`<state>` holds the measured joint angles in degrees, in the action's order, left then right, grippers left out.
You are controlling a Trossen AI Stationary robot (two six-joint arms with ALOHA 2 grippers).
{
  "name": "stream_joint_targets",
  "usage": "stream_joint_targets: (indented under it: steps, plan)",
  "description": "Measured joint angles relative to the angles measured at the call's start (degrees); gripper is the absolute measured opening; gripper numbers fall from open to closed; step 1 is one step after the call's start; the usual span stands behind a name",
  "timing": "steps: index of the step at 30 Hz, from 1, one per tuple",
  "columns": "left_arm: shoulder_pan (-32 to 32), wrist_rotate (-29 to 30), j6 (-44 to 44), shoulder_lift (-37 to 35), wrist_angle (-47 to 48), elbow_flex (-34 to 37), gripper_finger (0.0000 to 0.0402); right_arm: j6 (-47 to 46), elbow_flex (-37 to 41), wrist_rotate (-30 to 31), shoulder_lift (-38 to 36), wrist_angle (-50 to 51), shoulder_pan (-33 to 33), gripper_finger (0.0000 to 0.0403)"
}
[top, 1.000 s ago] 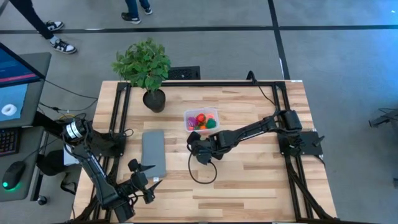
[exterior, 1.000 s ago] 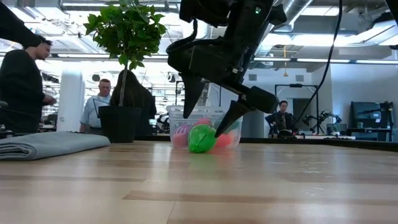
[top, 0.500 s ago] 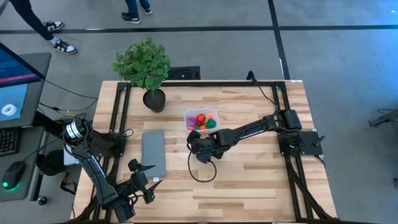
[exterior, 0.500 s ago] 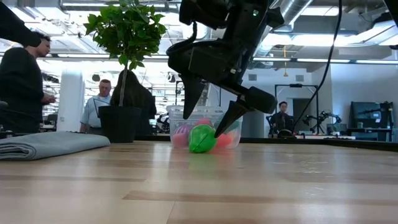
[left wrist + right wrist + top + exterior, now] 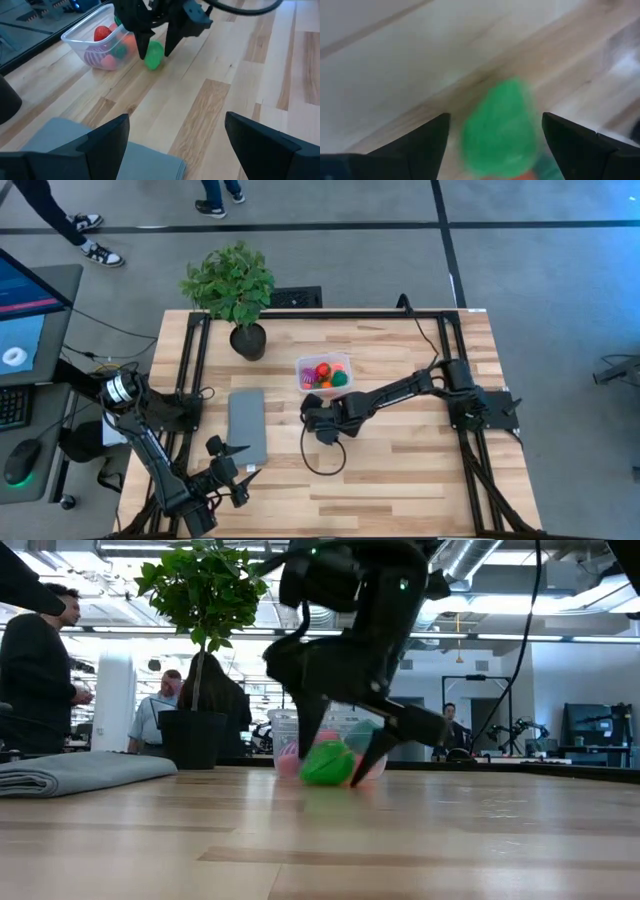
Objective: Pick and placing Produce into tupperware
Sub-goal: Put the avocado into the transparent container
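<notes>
1. The left gripper (image 5: 228,471) waited at the table's near-left corner, fingers spread wide and holding nothing, just beside the folded grey cloth (image 5: 247,423); it had no part in this step.
2. The potted plant (image 5: 232,285) stood at the far edge, well clear of the work.
3. The clear tupperware tub (image 5: 338,361) sat near the table's middle with several toy pieces inside: a red one, an orange one, a dark green one and a pink ribbed one showed in the left wrist view.
4. The bright green toy vegetable (image 5: 154,54) lay on the wood just beside the tub's wall, outside it.
5. The right gripper (image 5: 156,46) stood over that piece with its fingers apart, one on each side, not yet clenched on it.
6. To do the pick well, the fingers probably needed to go low enough to catch the piece's widest part, centred so it would not squirt sideways.
7. The finger nearest the tub looked close to its wall, so closing gently would avoid nudging the tub.
</notes>
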<state>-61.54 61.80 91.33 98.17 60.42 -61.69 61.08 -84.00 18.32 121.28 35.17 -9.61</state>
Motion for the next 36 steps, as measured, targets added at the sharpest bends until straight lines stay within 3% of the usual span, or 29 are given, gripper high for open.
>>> stream_joint_targets:
  steps: [3,12,36]
  plan:
    - [-0.07,-0.13,0.05,0.18,0.02,0.01,0.0320,-0.55,-2.00,2.61,1.56,1.63,-0.26,0.0340]
    - [-0.09,-0.48,0.26,0.46,0.07,0.04,0.0320,-2.95,-6.04,2.30,1.98,5.04,0.40,0.0312]
    - [-0.13,-0.53,-0.28,0.46,-1.46,0.04,0.0320,-5.61,-6.29,-0.76,3.54,6.20,0.03,0.0310]
